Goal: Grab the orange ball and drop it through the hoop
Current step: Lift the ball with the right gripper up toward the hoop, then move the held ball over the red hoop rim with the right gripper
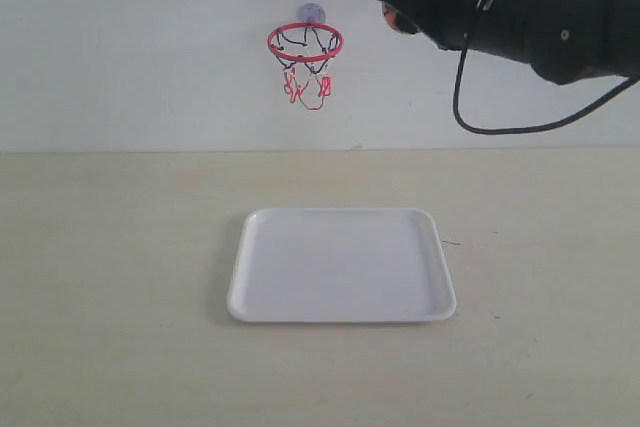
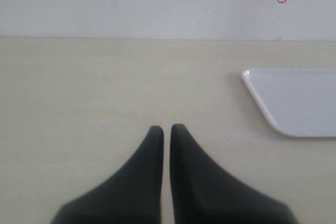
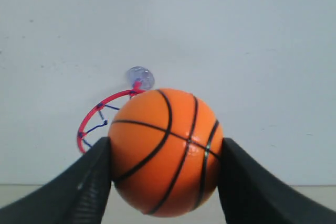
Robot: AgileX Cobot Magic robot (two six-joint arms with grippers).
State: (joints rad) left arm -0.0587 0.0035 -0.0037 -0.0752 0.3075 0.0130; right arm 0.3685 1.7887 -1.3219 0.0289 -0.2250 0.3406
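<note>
The orange ball (image 3: 165,151), with black seam lines, sits clamped between the two black fingers of my right gripper (image 3: 165,148). In the exterior view only a sliver of the ball (image 1: 389,17) shows at the tip of the right gripper (image 1: 392,5), held high near the wall, to the right of the hoop (image 1: 305,44) and slightly above its red ring. The hoop (image 3: 100,115) hangs on the wall by a suction cup, its net dangling below. My left gripper (image 2: 167,129) hovers low over the table, fingers together, holding nothing.
A white tray (image 1: 341,265) lies on the beige table below the hoop; its corner (image 2: 294,103) shows in the left wrist view. A black cable (image 1: 470,107) loops down from the right arm. The wall stands right behind the hoop.
</note>
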